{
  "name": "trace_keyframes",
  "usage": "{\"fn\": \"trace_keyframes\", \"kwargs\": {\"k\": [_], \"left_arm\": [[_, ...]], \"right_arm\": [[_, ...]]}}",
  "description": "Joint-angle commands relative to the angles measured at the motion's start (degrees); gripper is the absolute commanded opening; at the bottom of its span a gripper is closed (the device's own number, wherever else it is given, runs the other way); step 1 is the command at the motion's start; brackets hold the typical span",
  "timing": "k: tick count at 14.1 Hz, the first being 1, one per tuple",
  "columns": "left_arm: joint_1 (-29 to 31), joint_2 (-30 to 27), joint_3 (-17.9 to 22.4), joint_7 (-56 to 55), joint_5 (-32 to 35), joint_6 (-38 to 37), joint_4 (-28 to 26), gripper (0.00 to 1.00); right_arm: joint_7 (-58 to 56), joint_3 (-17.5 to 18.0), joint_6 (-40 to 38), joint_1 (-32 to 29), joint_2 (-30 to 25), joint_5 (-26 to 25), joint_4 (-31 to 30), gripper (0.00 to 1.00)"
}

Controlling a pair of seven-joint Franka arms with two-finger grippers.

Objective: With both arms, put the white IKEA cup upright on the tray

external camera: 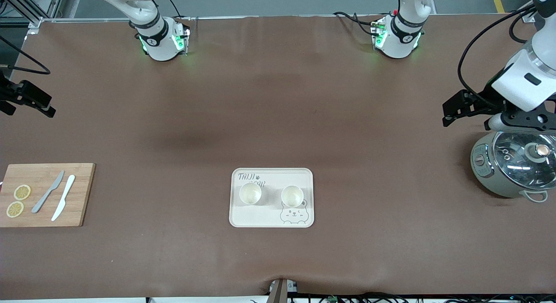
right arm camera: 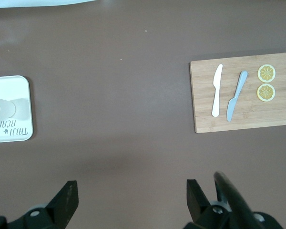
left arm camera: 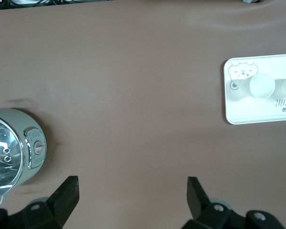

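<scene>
two white cups [external camera: 250, 194] [external camera: 292, 195] stand upright side by side on the tray [external camera: 271, 219]; the job looks finished, so both arms do best to stay clear. left gripper [external camera: 462, 106] hangs open above the pot [external camera: 512, 168], right gripper [external camera: 27, 98] open near the cutting board [external camera: 82, 194].

The left gripper [external camera: 449, 114] hangs raised with its jaws wide apart. The right gripper [external camera: 41, 104] also waits, jaws apart.
</scene>
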Motion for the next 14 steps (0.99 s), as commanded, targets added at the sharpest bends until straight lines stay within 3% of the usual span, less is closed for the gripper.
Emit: {"fn": "trace_keyframes", "kwargs": {"k": [1,14], "left_arm": [[0.4,-0.9,-0.1,1.1,0.8,-1.1,-0.4,1.0],[0.3,-0.8,-0.1,0.8,0.7,-1.9,-0.4,1.0]], "right_arm": [[0.1,0.7,-0.9,-0.5,0.8,-1.2,1.4,1.0],[-0.1,0.7,-1.1,-0.5,0.8,-1.2,1.2,1.0]]}}
